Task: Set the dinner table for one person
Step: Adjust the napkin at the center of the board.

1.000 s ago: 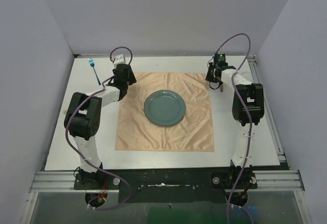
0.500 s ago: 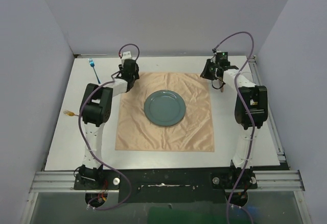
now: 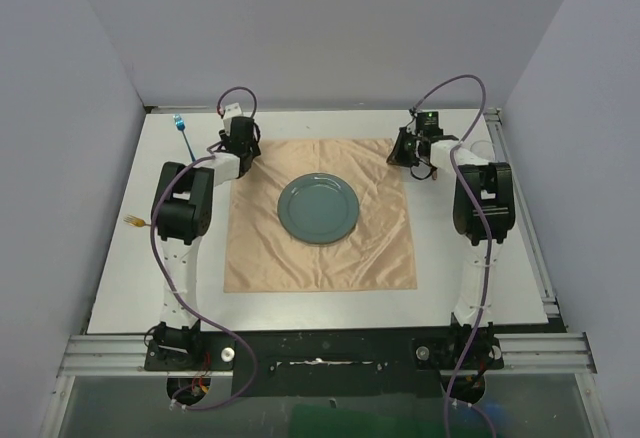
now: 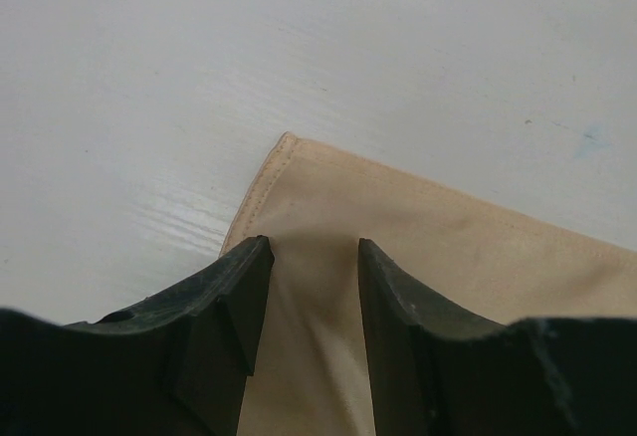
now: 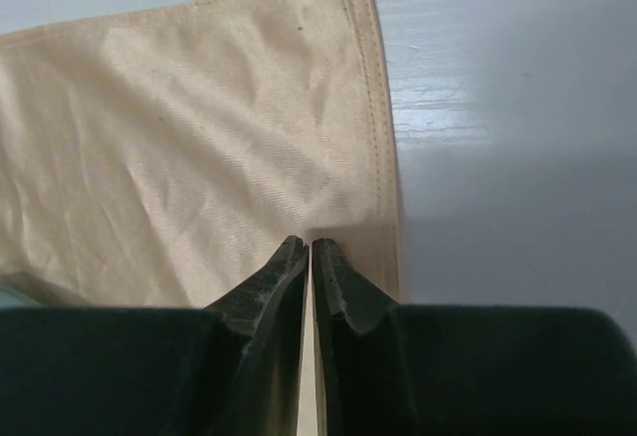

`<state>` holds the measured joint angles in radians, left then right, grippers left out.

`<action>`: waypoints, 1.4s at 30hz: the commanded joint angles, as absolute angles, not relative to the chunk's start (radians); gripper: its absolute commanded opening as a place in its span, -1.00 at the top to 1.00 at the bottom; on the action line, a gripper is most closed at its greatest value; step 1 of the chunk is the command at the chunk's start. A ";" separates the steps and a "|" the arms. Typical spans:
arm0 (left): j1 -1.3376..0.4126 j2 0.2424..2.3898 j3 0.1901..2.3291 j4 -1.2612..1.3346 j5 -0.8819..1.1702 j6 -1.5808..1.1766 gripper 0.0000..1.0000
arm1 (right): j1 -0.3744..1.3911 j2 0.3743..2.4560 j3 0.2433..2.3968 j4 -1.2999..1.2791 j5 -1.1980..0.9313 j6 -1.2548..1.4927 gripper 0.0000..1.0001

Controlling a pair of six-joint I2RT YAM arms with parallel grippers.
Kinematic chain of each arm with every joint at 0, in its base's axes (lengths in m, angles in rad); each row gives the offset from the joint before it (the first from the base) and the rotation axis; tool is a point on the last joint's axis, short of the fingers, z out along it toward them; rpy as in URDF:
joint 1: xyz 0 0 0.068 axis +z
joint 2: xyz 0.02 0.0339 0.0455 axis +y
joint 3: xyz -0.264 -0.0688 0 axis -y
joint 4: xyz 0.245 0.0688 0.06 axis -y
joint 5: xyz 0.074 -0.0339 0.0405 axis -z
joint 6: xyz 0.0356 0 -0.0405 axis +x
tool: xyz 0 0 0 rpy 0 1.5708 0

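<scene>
The dinner table (image 3: 130,278) is a white top with aluminium rails. A peach-orange cloth (image 3: 330,258) lies on it with a teal plate (image 3: 318,209) in its middle. My left gripper (image 3: 240,148) sits low at the cloth's far left corner. In the left wrist view (image 4: 311,247) its jaws stand apart, straddling a raised fold of the cloth (image 4: 448,257). My right gripper (image 3: 405,153) is at the far right corner. In the right wrist view (image 5: 310,245) it is shut on the cloth (image 5: 199,137) near the hem.
A blue-handled utensil (image 3: 183,130) lies at the far left of the table. An orange fork (image 3: 135,222) lies near the left edge, beside the left arm. Grey walls stand close on three sides. Rails run along the near edge (image 3: 320,353).
Both grippers have moved a little to the left at the cloth's far corners. The cloth and the plate have slid slightly left with them.
</scene>
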<state>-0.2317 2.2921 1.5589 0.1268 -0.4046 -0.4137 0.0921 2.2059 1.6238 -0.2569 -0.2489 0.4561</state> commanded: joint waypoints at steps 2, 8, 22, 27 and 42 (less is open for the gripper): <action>-0.207 2.281 1.530 0.082 -0.382 -0.448 0.20 | 0.090 2.230 1.678 -0.223 -0.260 0.465 0.82; -0.207 2.302 1.556 0.078 -0.311 -0.427 0.21 | 0.089 2.244 1.687 -0.235 -0.233 0.458 0.82; -0.213 2.297 1.577 0.068 -0.227 -0.405 0.22 | 0.089 2.278 1.757 -0.332 -0.149 0.462 0.82; -0.213 2.274 1.558 0.072 -0.230 -0.398 0.22 | 0.087 2.314 1.802 -0.381 -0.144 0.461 0.82; -0.218 2.278 1.576 0.032 -0.238 -0.397 0.22 | 0.086 2.311 1.810 -0.469 -0.009 0.444 0.82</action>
<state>-0.2131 2.2917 1.5681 0.1246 -0.2718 -0.4019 0.0929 2.3062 1.7905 -0.3950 -0.1066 0.4633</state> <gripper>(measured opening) 0.391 0.090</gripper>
